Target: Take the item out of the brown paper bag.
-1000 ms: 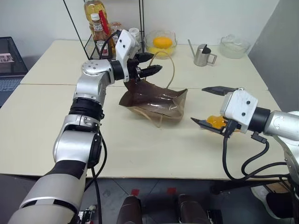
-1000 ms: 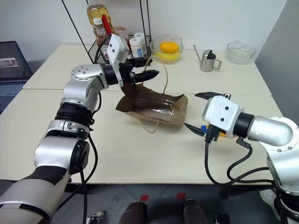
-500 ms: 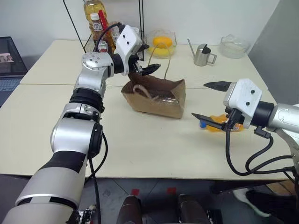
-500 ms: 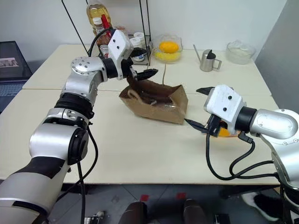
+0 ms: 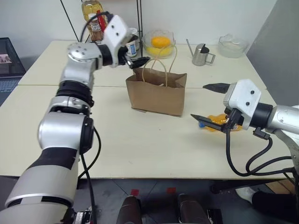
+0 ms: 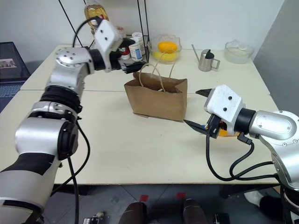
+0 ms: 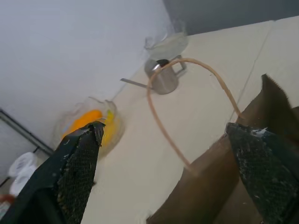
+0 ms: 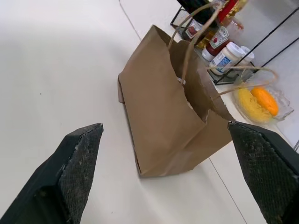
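We see the brown paper bag [image 5: 156, 92] upright on the pale desk [image 5: 140, 144], its inside hidden; the item [image 5: 219, 122] lies outside beneath the wide-open right end effector [image 5: 208, 101]. The left end effector [image 6: 135, 59], also spread wide and empty, hovers by the bag's rim. A glass bowl [image 6: 167, 48] holds yellow fruit.

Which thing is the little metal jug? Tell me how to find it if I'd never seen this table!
Look at the far side of the big cream table, behind the brown paper bag. Between two glass bowls, one holding an orange, stands the metal jug. It is the shiny silver one, with a handle and a long thin spout.
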You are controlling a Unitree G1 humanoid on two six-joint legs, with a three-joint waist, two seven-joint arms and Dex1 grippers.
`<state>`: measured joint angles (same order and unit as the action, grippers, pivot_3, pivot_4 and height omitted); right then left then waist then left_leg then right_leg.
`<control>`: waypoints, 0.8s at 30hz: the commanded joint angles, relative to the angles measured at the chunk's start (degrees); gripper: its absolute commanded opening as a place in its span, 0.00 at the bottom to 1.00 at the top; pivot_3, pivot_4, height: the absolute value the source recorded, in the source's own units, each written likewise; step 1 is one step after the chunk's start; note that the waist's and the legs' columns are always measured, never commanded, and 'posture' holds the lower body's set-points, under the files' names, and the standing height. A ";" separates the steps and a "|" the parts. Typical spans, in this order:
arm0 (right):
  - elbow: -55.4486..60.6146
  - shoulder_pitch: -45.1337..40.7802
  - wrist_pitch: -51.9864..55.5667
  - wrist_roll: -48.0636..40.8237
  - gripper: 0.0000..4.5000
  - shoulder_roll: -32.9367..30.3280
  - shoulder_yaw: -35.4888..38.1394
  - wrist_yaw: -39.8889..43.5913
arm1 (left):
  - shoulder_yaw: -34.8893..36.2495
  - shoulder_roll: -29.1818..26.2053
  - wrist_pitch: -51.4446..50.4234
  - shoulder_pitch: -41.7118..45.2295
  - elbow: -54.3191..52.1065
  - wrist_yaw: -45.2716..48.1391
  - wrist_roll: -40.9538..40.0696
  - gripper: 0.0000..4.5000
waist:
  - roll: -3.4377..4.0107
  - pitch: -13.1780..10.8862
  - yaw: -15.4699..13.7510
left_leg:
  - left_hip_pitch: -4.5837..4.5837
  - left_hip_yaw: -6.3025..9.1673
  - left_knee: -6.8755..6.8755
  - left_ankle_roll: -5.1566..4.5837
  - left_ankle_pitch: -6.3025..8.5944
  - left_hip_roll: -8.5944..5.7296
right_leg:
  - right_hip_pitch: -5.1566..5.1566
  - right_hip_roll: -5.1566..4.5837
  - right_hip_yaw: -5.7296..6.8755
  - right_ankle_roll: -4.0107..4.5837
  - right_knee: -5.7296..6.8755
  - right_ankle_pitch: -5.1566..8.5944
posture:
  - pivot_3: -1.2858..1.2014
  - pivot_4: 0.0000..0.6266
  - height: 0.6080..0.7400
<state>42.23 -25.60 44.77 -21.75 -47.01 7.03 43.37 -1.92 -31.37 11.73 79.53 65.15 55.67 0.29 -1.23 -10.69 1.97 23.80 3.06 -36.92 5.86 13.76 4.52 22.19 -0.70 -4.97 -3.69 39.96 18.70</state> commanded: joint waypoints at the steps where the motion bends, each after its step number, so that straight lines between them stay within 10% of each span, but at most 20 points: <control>1: 2.24 1.32 1.51 -1.91 1.00 2.45 5.02 -4.60 | 2.89 -3.64 -2.83 -3.23 -6.21 -0.32 -2.07 0.99 | 0.00 0.00 -0.02 | 0.00 0.00 0.00 0.00 0.00 0.00 | 0.01 0.00 0.00 0.00 0.02 0.00 | 0.52 0.24 1.00; 16: 6.78 24.06 -9.32 1.42 1.00 14.78 10.67 -15.60 | 19.50 -3.35 -35.64 -68.41 -79.53 -17.40 -14.01 0.99 | -0.02 0.11 -0.81 | -0.03 0.00 -0.05 0.01 -0.01 0.06 | -0.13 -0.03 -0.02 0.01 0.07 0.00 | 0.52 0.24 1.00; 24: 5.29 38.26 -20.55 4.82 1.00 17.53 10.47 -14.40 | 17.67 1.74 -37.50 -78.13 -90.27 -23.60 -14.41 0.99 | -0.04 0.12 -0.88 | -0.47 -0.03 0.01 -0.04 -0.01 0.05 | -0.53 0.04 -0.17 0.01 0.00 0.02 | 0.52 0.24 1.00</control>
<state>46.62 12.40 27.24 -17.44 -29.74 16.58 28.91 15.58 -29.75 -25.83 1.98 -21.83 33.18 -13.48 -1.28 -10.57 1.09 23.20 3.01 -36.88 5.82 13.75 4.56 21.55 -0.65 -5.18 -3.69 39.93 18.72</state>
